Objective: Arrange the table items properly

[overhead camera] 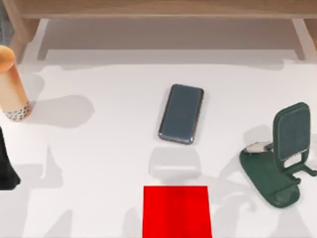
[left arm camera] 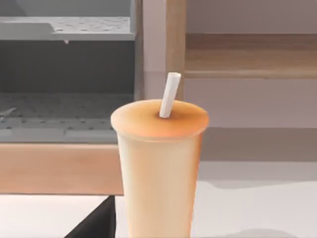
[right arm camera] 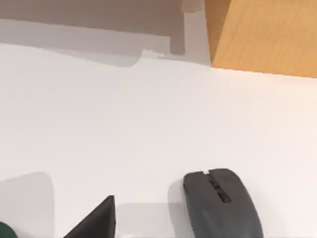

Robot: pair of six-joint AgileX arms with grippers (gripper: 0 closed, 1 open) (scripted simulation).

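On my overhead feed the white table carries a flat red rectangle at its near edge, about midway across — it lies flush on the surface. Over at the right side I see a dark green hinged stand, its oval base flat on the table and its padded back plate tilted up — well apart from the rectangle. A wooden frame runs along the far edge.

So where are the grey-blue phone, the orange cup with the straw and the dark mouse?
Grey-blue rounded slab phone [overhead camera: 182,113]: top view, middle of its face.
Tall orange-tan cup [left arm camera: 159,173]: left wrist view, side wall.
Small dark grey computer mouse [right arm camera: 221,208]: right wrist view, its back.
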